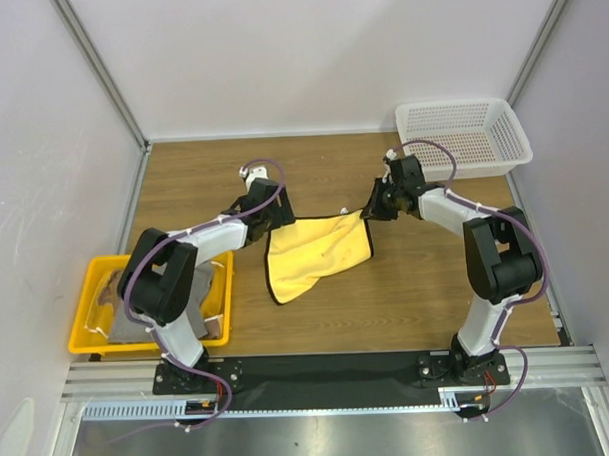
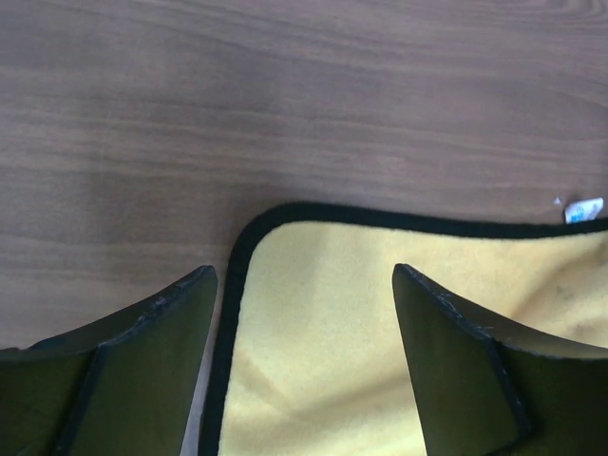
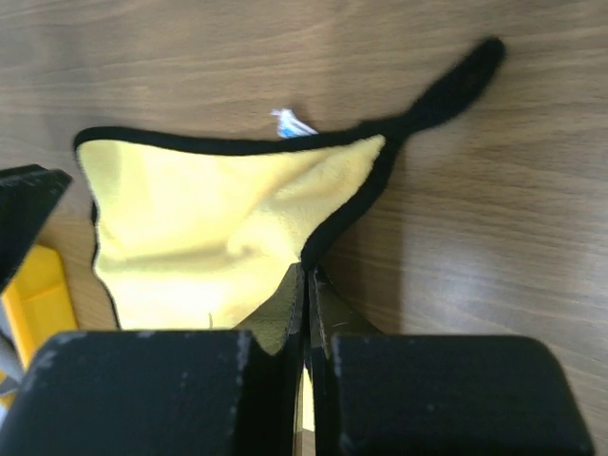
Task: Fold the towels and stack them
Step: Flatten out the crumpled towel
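Note:
A plain yellow towel (image 1: 315,250) with black edging lies partly spread on the wooden table. My left gripper (image 1: 277,221) is at its far left corner. In the left wrist view the left gripper (image 2: 302,275) stands open, and the rounded corner of the yellow towel (image 2: 332,323) lies between the fingers. My right gripper (image 1: 370,210) holds the far right corner. In the right wrist view the right gripper (image 3: 306,274) is shut on the black edge of the yellow towel (image 3: 209,209), lifting it a little. A grey towel (image 1: 202,317) lies in the tray, mostly hidden by the left arm.
A yellow plastic tray (image 1: 80,326) sits at the near left beside the left arm's base. A white mesh basket (image 1: 501,121) stands at the far right corner. Walls with metal frame rails close the table on three sides.

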`<state>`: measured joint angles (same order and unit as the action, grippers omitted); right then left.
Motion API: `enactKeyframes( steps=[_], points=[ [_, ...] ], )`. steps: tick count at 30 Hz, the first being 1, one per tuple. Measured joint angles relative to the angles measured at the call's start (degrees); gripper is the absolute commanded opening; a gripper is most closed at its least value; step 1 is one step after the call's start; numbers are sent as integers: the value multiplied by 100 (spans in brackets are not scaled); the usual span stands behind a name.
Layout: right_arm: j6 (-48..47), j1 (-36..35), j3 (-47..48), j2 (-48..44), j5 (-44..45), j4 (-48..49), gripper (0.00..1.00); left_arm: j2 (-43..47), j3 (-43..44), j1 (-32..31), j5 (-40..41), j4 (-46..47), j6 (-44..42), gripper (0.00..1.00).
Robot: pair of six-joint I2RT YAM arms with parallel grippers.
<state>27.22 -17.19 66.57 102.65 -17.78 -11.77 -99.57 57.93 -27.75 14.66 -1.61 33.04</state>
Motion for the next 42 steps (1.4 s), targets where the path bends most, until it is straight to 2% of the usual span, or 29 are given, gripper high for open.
enactKeyframes(
  steps=[3, 9, 17, 19, 21, 22, 23, 24, 25, 37, 42],
  points=[
    [-55, 39, 4, 85, 109, -61, 0, -166, 116, -7, 173, -11, -2, 78],
    [-83, 170, 55, 184, 304, -212, 0, -455, 258, -9, 339, -42, 0, 69],
    [-98, 203, 164, 199, 337, -332, 0, -826, 402, -9, 348, -39, 0, 55],
    [-107, 203, 192, 199, 337, -350, 0, -881, 463, -9, 389, -46, -2, 47],
    [-125, 201, 219, 199, 337, -374, 0, -927, 525, -9, 407, -26, -4, 44],
    [-136, 201, 227, 199, 337, -385, 0, -949, 549, -11, 407, -13, -2, 32],
    [-140, 203, 236, 199, 337, -393, 0, -966, 562, -11, 411, 9, 17, 25],
    [-140, 203, 256, 203, 337, -411, 0, -986, 564, -11, 422, 39, 13, 7],
    [-140, 203, 262, 203, 337, -413, 0, -994, 566, -11, 420, 59, -11, 0],
    [-240, 164, 1375, 789, 225, -463, 0, -994, 699, 149, 640, 387, -116, 0],
    [-358, 111, 1814, 1054, 17, -149, 0, -726, 656, 313, 927, 621, -269, 0]
  ],
)
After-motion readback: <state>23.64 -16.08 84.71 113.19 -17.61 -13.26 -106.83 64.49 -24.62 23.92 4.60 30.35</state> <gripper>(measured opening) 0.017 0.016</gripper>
